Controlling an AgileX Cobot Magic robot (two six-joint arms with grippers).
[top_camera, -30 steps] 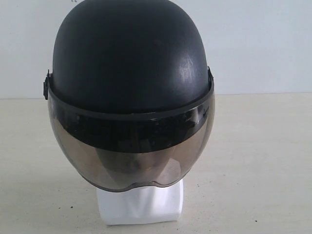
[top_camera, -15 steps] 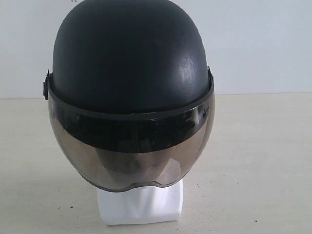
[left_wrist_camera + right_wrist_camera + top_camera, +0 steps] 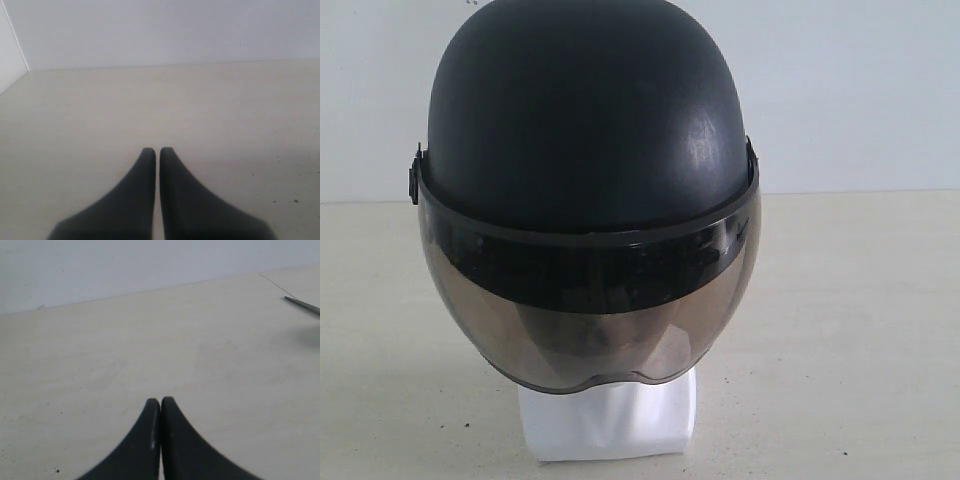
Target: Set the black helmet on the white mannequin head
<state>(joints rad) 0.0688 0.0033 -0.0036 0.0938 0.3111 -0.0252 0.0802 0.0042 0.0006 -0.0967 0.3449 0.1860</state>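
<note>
Found the black helmet (image 3: 585, 130) seated on the white mannequin head (image 3: 610, 425), shell upright and level, near the middle of the pale surface (image 3: 850, 330). Saw the smoky visor (image 3: 590, 320) pulled down over the face, with only a faint hint of features behind the tint. Made out little of the head itself beyond the squarish white base showing below the visor's lower edge; could not read the crown or the fit inside the shell.

Noted no arm in the exterior view and nothing touching the helmet. Found the left fingers (image 3: 142, 175) drawn nearly together, just a hairline slit between the tips, gripping nothing, held over the surface with a plain wall (image 3: 160, 30) beyond. Found the right fingers (image 3: 145, 425) closed tip to tip, likewise empty, over another stretch of the surface. Spotted a thin dark rod-like thing (image 3: 302, 305) at the edge of that wrist view; too little of it showed to say what.

Judged the task as good as done: helmet on the head, free of both arms, standing without support. Judged nothing left except perhaps a check of the seating, since depth of fit could not be told from the front. Saw no tilt hinting at a slip.
</note>
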